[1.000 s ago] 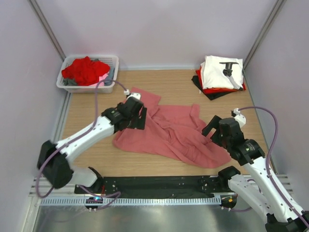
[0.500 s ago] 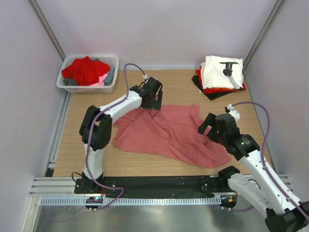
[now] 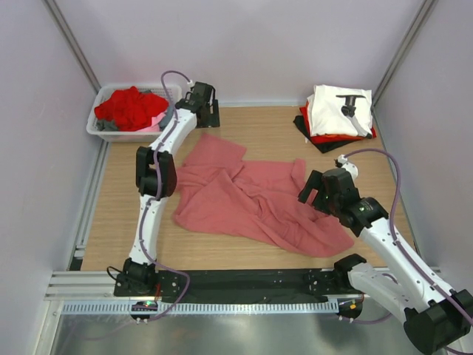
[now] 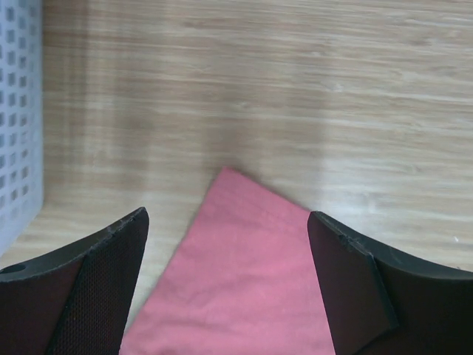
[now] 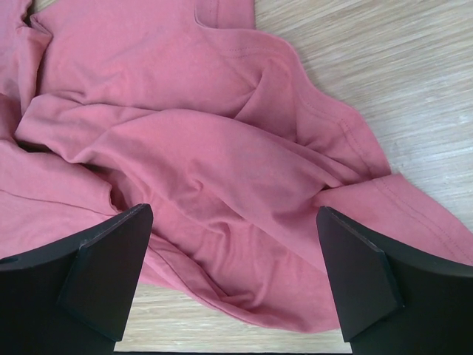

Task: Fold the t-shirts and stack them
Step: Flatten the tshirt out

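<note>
Start with the wooden table [image 3: 273,137], and on it your landmark: the salmon-pink t-shirt [image 3: 251,200], sprawled out and crumpled, not folded. Far-left of that shirt sits the white basket [image 3: 98,129], piled with a red tee [image 3: 129,107] and a sliver of grey cloth [image 3: 168,117]. Far-right of the shirt is the folded stack, with the white printed tee [image 3: 332,107] on top and red and black edges peeking out underneath. Your left gripper [image 3: 208,117] is stretched out beyond the shirt's far corner, right beside the basket. The top view doesn't show how its jaws stand, but the left wrist view does: the fingers [image 4: 96,281] are spread wide with nothing between them, the shirt's pointed corner [image 4: 244,266] lies below, and the basket's perforated wall [image 4: 18,111] is at the left edge. Your right gripper [image 3: 310,194] hangs over the shirt's right side. The right wrist view shows its fingers [image 5: 103,281] parted and empty over the rumpled folds and hem [image 5: 222,177].
</note>
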Controlling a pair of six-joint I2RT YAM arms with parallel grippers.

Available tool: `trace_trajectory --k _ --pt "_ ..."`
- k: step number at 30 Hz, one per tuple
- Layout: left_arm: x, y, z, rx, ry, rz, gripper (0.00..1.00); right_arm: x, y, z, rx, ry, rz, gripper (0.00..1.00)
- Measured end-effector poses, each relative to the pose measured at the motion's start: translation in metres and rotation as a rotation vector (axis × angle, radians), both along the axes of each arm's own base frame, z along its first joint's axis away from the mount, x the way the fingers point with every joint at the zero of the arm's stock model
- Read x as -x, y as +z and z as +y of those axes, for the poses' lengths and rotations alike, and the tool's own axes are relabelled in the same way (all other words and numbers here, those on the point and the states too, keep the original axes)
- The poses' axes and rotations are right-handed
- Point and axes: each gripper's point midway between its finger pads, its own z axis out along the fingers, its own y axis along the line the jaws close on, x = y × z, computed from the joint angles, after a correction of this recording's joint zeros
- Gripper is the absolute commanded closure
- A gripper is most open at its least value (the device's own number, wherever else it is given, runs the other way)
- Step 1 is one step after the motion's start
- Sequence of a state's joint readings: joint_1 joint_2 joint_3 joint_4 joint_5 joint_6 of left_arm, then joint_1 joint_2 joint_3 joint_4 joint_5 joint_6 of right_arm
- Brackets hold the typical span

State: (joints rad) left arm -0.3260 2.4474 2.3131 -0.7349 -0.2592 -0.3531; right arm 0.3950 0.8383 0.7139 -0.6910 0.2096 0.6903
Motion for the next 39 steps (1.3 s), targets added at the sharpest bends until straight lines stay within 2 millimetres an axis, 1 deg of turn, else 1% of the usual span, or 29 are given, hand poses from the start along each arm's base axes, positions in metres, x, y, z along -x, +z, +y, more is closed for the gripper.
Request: trace_trajectory --k 3,5,6,8,9,11,12,14,15,16,17,20,22,24,25,27,28,29,30,31,32,33,34,35,36,37,38,39 --pt "-0.008 -0.024 -0.001 0.006 -0.013 0.032 0.12 -0.003 -0.001 0.003 -0.005 0.009 -0.001 0.0" --pt "-0.007 -0.041 -0.002 0.006 -0.026 0.066 0.13 -0.004 -0.002 0.004 -0.007 0.013 0.005 0.01" --pt "-0.005 -0.049 -0.002 0.008 -0.03 0.083 0.17 -0.005 -0.003 0.005 -0.006 0.015 0.006 0.0" --pt "-0.001 -0.06 -0.003 0.014 -0.037 0.115 0.2 -0.005 -0.004 0.006 -0.007 0.018 0.007 0.0" --pt "0.001 -0.063 -0.004 0.02 -0.039 0.123 0.29 -0.005 -0.004 0.006 -0.007 0.019 0.007 0.0" --pt "0.001 -0.064 -0.006 0.039 -0.038 0.129 0.39 -0.006 -0.004 0.006 -0.009 0.02 0.005 0.0" --pt "0.001 -0.065 -0.008 0.048 -0.039 0.13 0.49 -0.006 -0.004 0.007 -0.01 0.021 0.005 0.0" --pt "0.001 -0.066 -0.009 0.059 -0.041 0.13 0.62 -0.006 -0.005 0.007 -0.009 0.021 0.007 0.0" --pt "0.001 -0.066 -0.011 0.067 -0.045 0.131 0.83 -0.007 -0.006 0.007 -0.009 0.021 0.008 0.0" --pt "0.001 -0.066 -0.012 0.078 -0.042 0.13 0.93 -0.007 -0.007 0.007 -0.008 0.021 0.01 0.0" --pt "0.001 -0.066 -0.013 0.087 -0.047 0.133 1.0 -0.007 -0.008 0.007 -0.008 0.022 0.013 0.0" --pt "0.002 -0.066 -0.016 0.099 -0.06 0.136 1.0 -0.008 -0.009 0.008 -0.007 0.022 0.016 0.0" --pt "0.006 -0.065 -0.017 0.108 -0.059 0.146 1.0 -0.008 -0.009 0.007 -0.005 0.02 0.013 0.0" --pt "0.018 -0.063 -0.015 0.112 -0.057 0.171 1.0 -0.01 -0.01 0.006 0.005 0.015 0.011 0.0" --pt "0.03 -0.063 -0.012 0.109 -0.054 0.202 1.0 -0.011 -0.01 0.005 0.013 0.011 0.011 0.0" --pt "0.053 -0.053 -0.007 0.108 -0.052 0.238 1.0 -0.017 -0.009 0.003 0.036 0.002 0.022 0.0" --pt "0.069 -0.043 -0.002 0.103 -0.05 0.264 1.0 -0.023 -0.008 0.004 0.05 0.001 0.03 0.02" --pt "0.082 -0.033 0.001 0.101 -0.049 0.276 1.0 -0.029 -0.006 0.005 0.058 0.002 0.032 0.03" --pt "0.094 -0.018 0.004 0.105 -0.048 0.271 1.0 -0.038 -0.003 0.006 0.069 -0.002 0.037 0.06" --pt "0.107 0.0 0.007 0.109 -0.049 0.26 1.0 -0.048 -0.001 0.008 0.077 -0.001 0.042 0.12" --pt "0.119 0.018 0.009 0.112 -0.052 0.244 1.0 -0.056 0.001 0.01 0.083 -0.001 0.046 0.15" --pt "0.128 0.032 0.012 0.115 -0.054 0.228 1.0 -0.068 0.003 0.011 0.09 -0.002 0.049 0.18" --pt "0.138 0.051 0.014 0.118 -0.058 0.202 1.0 -0.08 0.005 0.013 0.097 -0.005 0.055 0.24" --pt "0.146 0.067 0.016 0.12 -0.062 0.178 1.0 -0.094 0.005 0.014 0.106 -0.007 0.059 0.26" --pt "0.151 0.078 0.018 0.12 -0.066 0.161 1.0 -0.105 0.005 0.015 0.111 -0.012 0.059 0.33" --pt "0.157 0.088 0.02 0.118 -0.074 0.145 1.0 -0.117 0.002 0.015 0.122 -0.014 0.072 0.38" --pt "0.161 0.094 0.021 0.116 -0.08 0.133 1.0 -0.129 -0.002 0.015 0.132 -0.017 0.08 0.42" --pt "0.165 0.096 0.022 0.112 -0.083 0.131 1.0 -0.141 -0.008 0.014 0.145 -0.02 0.094 0.49"
